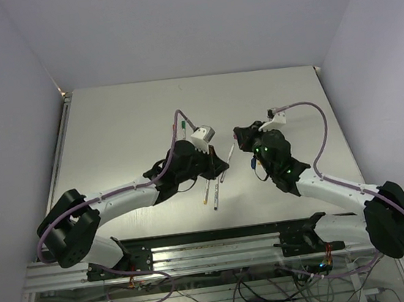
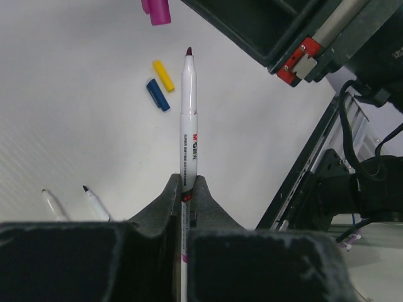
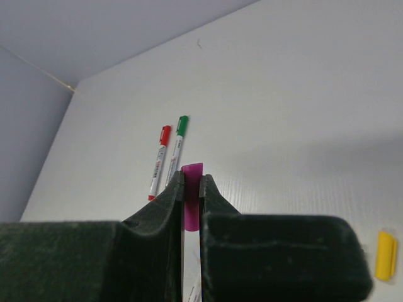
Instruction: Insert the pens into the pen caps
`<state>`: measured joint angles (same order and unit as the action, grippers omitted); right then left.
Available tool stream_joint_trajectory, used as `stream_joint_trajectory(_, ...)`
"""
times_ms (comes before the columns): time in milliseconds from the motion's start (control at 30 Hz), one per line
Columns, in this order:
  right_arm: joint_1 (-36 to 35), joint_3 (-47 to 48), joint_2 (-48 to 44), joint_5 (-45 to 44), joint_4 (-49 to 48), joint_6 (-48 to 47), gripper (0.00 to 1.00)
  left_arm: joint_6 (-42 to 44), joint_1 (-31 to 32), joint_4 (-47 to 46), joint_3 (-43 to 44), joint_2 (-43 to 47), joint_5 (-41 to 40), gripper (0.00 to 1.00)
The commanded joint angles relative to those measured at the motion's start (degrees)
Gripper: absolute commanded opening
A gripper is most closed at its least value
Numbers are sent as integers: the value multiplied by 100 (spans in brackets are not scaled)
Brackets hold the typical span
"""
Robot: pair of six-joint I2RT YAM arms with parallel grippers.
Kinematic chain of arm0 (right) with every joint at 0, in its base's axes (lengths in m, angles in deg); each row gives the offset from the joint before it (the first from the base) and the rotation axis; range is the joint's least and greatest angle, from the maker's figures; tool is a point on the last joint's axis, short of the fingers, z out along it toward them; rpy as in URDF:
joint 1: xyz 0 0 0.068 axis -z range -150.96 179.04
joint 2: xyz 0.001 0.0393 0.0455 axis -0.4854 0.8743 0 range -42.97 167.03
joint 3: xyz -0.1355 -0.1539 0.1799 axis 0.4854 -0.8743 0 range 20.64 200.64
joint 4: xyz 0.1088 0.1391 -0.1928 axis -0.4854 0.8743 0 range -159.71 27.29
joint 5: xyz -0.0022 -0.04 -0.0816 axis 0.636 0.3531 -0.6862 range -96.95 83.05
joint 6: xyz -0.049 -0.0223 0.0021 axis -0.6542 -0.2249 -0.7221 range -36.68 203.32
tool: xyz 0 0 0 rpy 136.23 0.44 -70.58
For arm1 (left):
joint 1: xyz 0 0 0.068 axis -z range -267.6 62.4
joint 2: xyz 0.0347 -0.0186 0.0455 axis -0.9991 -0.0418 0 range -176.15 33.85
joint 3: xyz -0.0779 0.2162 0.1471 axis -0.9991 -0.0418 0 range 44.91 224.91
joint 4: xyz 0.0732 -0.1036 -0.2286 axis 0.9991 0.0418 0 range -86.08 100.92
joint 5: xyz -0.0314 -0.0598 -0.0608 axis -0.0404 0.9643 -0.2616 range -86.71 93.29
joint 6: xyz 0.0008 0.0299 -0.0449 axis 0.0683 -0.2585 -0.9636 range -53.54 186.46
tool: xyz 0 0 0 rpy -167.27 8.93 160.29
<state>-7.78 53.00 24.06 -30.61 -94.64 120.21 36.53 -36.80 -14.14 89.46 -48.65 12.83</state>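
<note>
Pen (image 1: 229,153), top view: pinched in the left gripper (image 1: 223,164), tip aimed toward the right gripper (image 1: 242,140) close by, above the tabletop (image 1: 111,132).

Left wrist view: the barrel of the held pen carries "M&G" in red; smaller print is illegible. A yellow cap (image 2: 163,75) and a blue cap (image 2: 158,94) lie just beside each other.

Right wrist view: the right gripper is clamped on a magenta cap (image 3: 192,170). A red-capped pen (image 3: 157,160) and a green-capped pen (image 3: 176,148) lie side by side beyond.

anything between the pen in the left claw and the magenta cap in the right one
Nothing visible does. Open air separates the pen in the left claw from the magenta cap in the right claw; the yellow cap and blue cap lie aside.
</note>
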Motion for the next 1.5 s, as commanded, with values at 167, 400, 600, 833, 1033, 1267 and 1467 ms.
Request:
stream_joint_trajectory(167, 20, -495, -474, 51, -1151, 368, 0, -198, -30, -879, -144, 29, 182, 7)
stream_joint_trajectory(400, 19, -564, -497, 304, -1175, 602, 0, -248, -32, -943, -175, -5, 82, 7)
stream_joint_trajectory(600, 23, -564, -452, 401, -1148, 687, 0, -265, -32, -951, -212, 38, -86, 7)
stream_joint_trajectory(833, 21, -587, -519, 407, -1112, 673, 0, -267, -32, -935, -273, 76, -221, 7)
stream_joint_trajectory(1033, 19, -583, -500, 447, -1091, 670, 0, -303, -34, -1041, -331, 89, -263, 7)
stream_joint_trajectory(1267, 21, -628, -466, 516, -1120, 691, 0, -320, -33, -1098, -359, 112, -317, 7)
stream_joint_trajectory(1467, 11, -670, -496, 538, -1139, 655, 0, -344, -32, -1147, -386, 138, -323, 7)
